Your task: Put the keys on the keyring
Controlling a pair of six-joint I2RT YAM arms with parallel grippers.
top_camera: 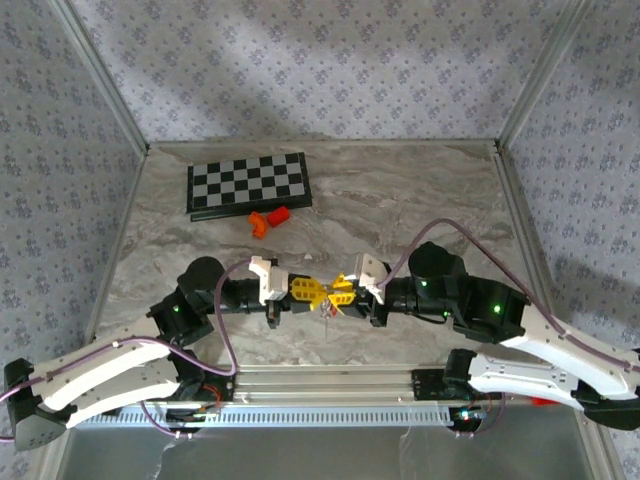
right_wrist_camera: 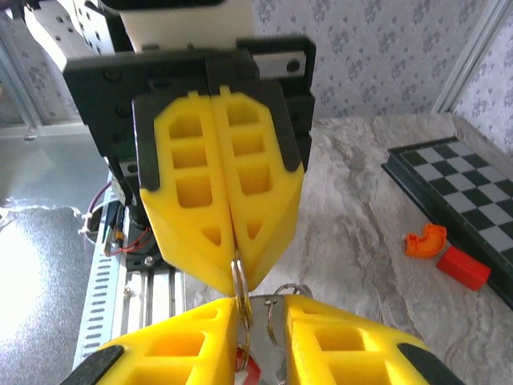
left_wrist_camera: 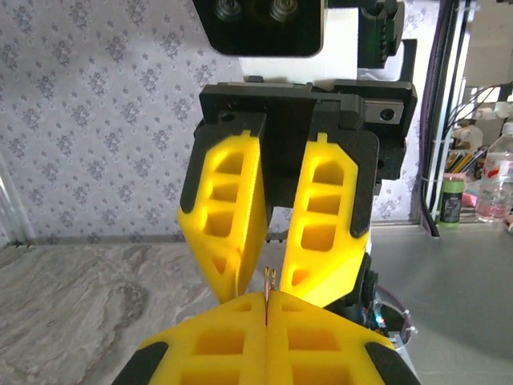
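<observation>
Top external view: the left tool (top_camera: 305,292) and right tool (top_camera: 343,291) meet tip to tip above the table (top_camera: 420,200), at the centre of the frame.

Left wrist view: the left tool's yellow fingers, at the bottom edge, are pressed together on the thin wire of the keyring's split ring, seen edge-on. The right tool's fingers above stand slightly spread.

Right wrist view: the keyring (right_wrist_camera: 282,309) sits low in the frame, in the gap between the right tool's parted fingers. Its wire loops lie against one finger and its red tag is below. I cannot tell whether the right tool pinches it.

Both pieces look light, stiff and slick, and the wire is likely springy. They are best held by the key's head, with the hole left free, and by the ring's flat sides.
</observation>
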